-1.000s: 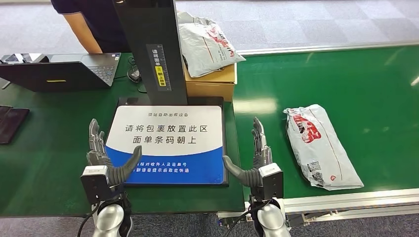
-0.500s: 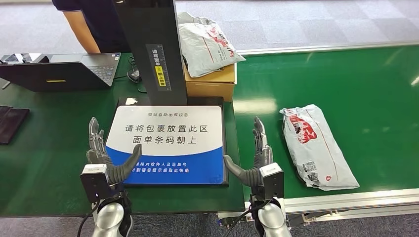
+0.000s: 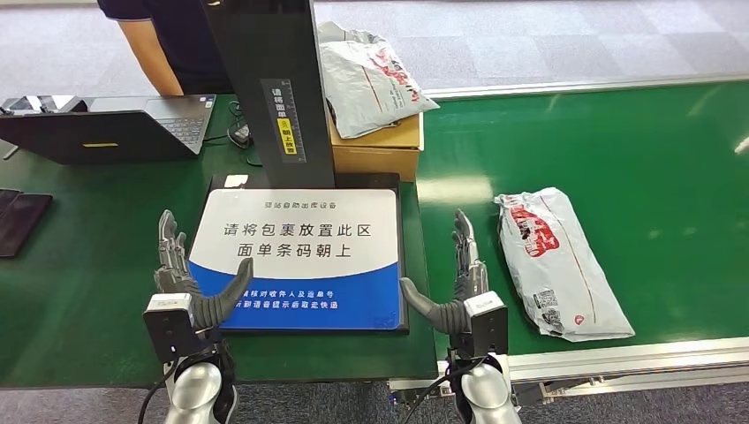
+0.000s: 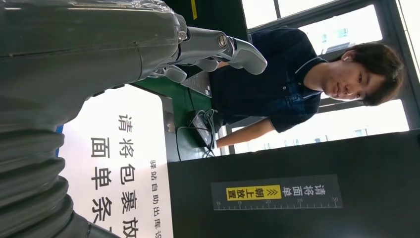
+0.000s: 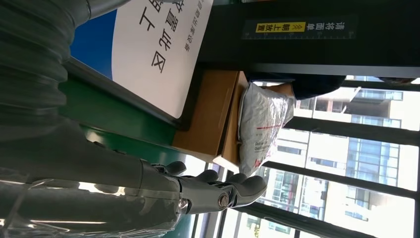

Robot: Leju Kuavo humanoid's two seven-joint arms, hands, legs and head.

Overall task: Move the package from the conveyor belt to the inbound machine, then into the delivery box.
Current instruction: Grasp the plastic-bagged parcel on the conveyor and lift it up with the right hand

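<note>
Grey plastic package (image 3: 560, 263) lies on the green conveyor belt (image 3: 671, 159), just beside the right hand (image 3: 463, 281), untouched. Both that hand and the left hand (image 3: 181, 284) hover empty, fingers spread. Nothing rests on the white scanner pad (image 3: 300, 234) yet. Pickup, scan and the cardboard box (image 3: 375, 146) all remain ahead, I'd judge.

Grey floor (image 3: 574, 40); bright windows (image 5: 346, 163) — apparently daylight

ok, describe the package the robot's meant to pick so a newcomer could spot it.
Find the green conveyor belt to the right of the inbound machine. The package is the grey bag with red print lying flat on it, just right of the right hand. The other grey bag sits on a cardboard box.
</note>
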